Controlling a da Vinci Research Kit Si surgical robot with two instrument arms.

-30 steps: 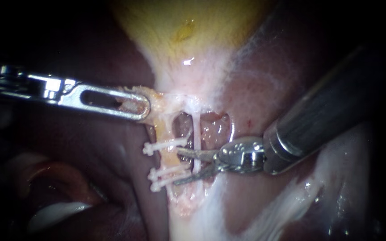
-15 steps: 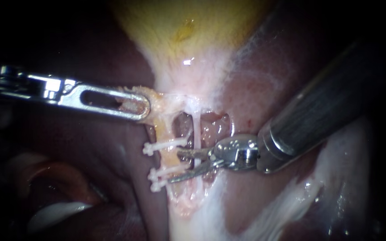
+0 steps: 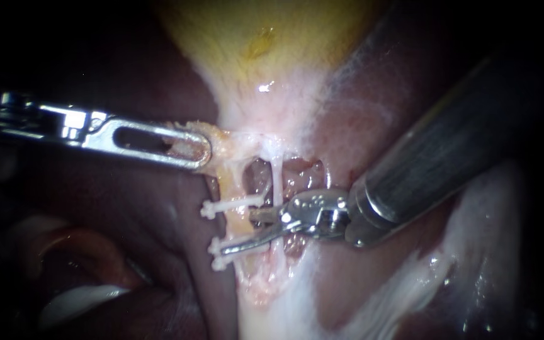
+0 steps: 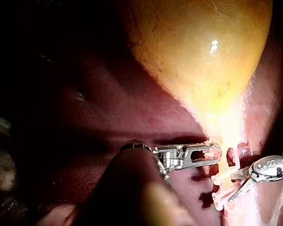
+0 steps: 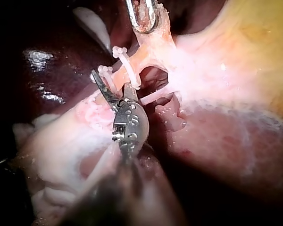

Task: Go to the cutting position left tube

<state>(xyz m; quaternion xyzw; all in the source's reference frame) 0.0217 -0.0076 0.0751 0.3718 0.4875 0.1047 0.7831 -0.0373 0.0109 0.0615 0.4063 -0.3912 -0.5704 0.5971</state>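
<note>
Blades of the right instrument (image 3: 237,231) form a narrowly parted tool straddling the left tube (image 3: 231,189), gripping nothing: one blade lies just below the upper clip (image 3: 231,205), the other along the two lower clips (image 3: 215,250). Left instrument (image 3: 204,154), beside that tube's upper end, has its tool clamped on pale tissue (image 3: 225,150).

My left instrument (image 3: 204,151) ends in bright, polished metal. My right instrument (image 3: 237,232) has duller grey metal blades ahead of a shiny, studded metal hinge and a smooth, dark, glossy shaft. The clips (image 3: 231,204) look like matt white plastic with knobbly ends, the gallbladder (image 3: 272,38) and liver (image 3: 158,239) are wet and glossy, and the tissue (image 3: 221,148) in my left jaws is frayed and fibrous.
</note>
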